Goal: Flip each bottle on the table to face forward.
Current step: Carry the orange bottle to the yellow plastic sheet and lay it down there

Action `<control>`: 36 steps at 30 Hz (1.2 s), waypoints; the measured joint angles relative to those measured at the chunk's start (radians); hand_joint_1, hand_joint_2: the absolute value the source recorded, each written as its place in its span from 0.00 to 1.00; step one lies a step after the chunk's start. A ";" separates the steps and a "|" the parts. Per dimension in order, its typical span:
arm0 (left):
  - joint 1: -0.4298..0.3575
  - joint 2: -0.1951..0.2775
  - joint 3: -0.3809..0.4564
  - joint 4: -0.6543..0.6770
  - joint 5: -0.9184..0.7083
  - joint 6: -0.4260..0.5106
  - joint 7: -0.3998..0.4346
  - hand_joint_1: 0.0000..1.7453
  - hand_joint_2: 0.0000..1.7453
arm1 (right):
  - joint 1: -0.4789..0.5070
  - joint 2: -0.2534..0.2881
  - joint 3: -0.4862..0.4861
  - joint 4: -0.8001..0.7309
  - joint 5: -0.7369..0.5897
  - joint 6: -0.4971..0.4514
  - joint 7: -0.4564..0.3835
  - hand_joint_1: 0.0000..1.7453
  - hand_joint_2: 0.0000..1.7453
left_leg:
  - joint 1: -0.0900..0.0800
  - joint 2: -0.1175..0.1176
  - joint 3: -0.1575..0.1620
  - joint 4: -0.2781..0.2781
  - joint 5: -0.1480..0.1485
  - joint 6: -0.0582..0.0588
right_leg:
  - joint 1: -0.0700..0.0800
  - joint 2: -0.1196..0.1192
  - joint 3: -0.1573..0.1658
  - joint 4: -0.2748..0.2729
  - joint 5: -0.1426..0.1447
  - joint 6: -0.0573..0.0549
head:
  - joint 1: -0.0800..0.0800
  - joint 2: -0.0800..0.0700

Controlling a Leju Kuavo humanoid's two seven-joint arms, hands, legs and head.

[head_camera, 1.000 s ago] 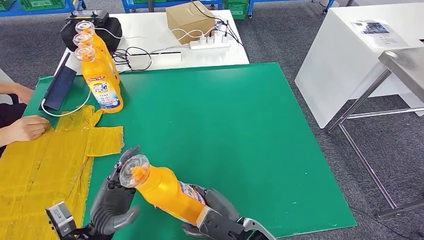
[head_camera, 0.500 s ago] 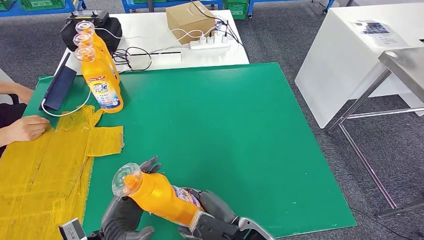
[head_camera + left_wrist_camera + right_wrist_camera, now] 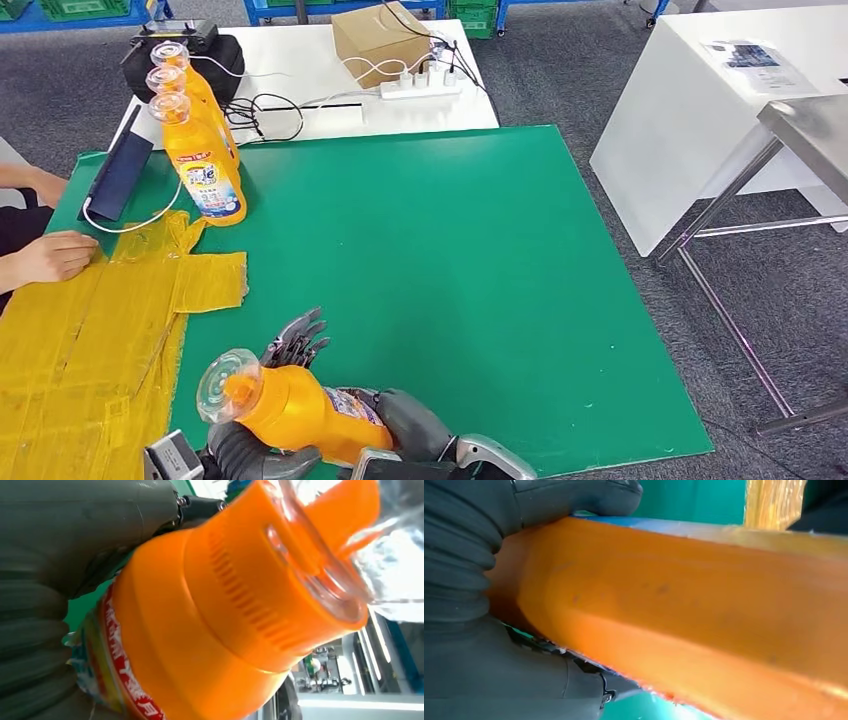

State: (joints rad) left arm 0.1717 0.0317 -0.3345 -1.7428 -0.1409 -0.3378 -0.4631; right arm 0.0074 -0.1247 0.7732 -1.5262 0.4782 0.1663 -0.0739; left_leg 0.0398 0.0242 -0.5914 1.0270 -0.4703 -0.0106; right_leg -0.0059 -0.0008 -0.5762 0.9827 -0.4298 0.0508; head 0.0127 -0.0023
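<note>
While the right hand grips it, the orange bottle (image 3: 300, 415) lies tilted above the near edge of the green mat (image 3: 450, 260), its clear cap (image 3: 222, 385) pointing left. Smooth glossy plastic body, ribbed orange collar, red and blue label partly hidden. Left hand (image 3: 270, 440) cradles the neck end, dark fingers (image 3: 298, 338) fanned behind it; right hand (image 3: 410, 430) clasps the base. Three matching bottles (image 3: 200, 160) stand upright in a row at the far left corner, beside crinkled yellow tape-covered cardboard (image 3: 90, 340)
</note>
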 joint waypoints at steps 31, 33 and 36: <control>0.006 0.000 0.012 0.037 -0.061 0.042 -0.037 1.00 1.00 | 0.011 -0.019 0.036 0.019 0.004 -0.080 -0.001 0.50 1.00 | 0.000 0.000 0.000 0.000 0.000 0.000 | 0.000 0.000 0.000 0.000 0.000 0.000 | 0.000 0.000; 0.018 0.000 0.013 0.027 -0.142 0.113 -0.041 1.00 1.00 | 0.034 -0.028 0.029 -0.005 -0.005 -0.128 0.014 0.00 1.00 | 0.000 0.000 0.000 0.000 0.000 0.000 | 0.000 0.000 0.000 0.000 0.000 0.000 | 0.000 0.000; 0.041 0.001 0.017 0.004 -0.329 0.275 -0.040 1.00 1.00 | 0.073 -0.048 0.017 -0.059 -0.018 -0.211 0.045 0.00 1.00 | 0.000 0.000 0.000 0.000 0.000 0.000 | 0.000 0.000 -0.001 0.000 0.000 0.000 | 0.000 0.000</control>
State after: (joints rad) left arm 0.2125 0.0322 -0.3179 -1.7385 -0.4697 -0.0623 -0.5028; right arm 0.0800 -0.1731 0.7902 -1.5849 0.4602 -0.0448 -0.0290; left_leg 0.0395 0.0242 -0.5918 1.0270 -0.4707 -0.0106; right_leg -0.0062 -0.0007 -0.5769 0.9825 -0.4299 0.0508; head 0.0129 -0.0023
